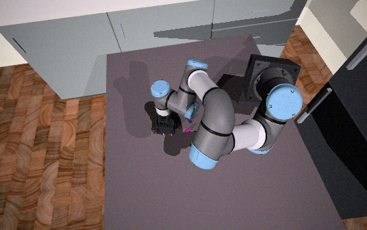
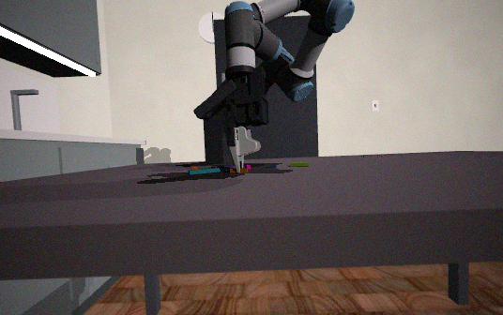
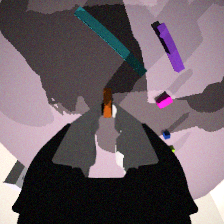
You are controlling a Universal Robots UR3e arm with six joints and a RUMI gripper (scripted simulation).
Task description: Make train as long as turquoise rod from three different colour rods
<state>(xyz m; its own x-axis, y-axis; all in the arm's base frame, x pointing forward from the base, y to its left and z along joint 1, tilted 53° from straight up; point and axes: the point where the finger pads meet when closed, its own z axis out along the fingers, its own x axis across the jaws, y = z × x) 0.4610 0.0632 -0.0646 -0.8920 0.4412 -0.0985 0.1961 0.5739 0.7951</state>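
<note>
Orange rod [image 1: 170, 134] [image 2: 245, 172] [image 3: 107, 111] clenched in the gripper [image 1: 168, 133] [image 2: 239, 170] [image 3: 107, 103], wrist above, fingers pointing down, tips low at the tabletop [image 1: 222, 198] [image 2: 352, 192] [image 3: 30, 142].

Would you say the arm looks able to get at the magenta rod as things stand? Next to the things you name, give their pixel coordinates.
Probably yes: the magenta rod [image 1: 187, 131] [image 2: 249, 167] [image 3: 164, 102] lies apart from its neighbours, though the pincer [image 2: 239, 172] [image 3: 107, 103] is at an orange rod [image 3: 107, 110].
</note>
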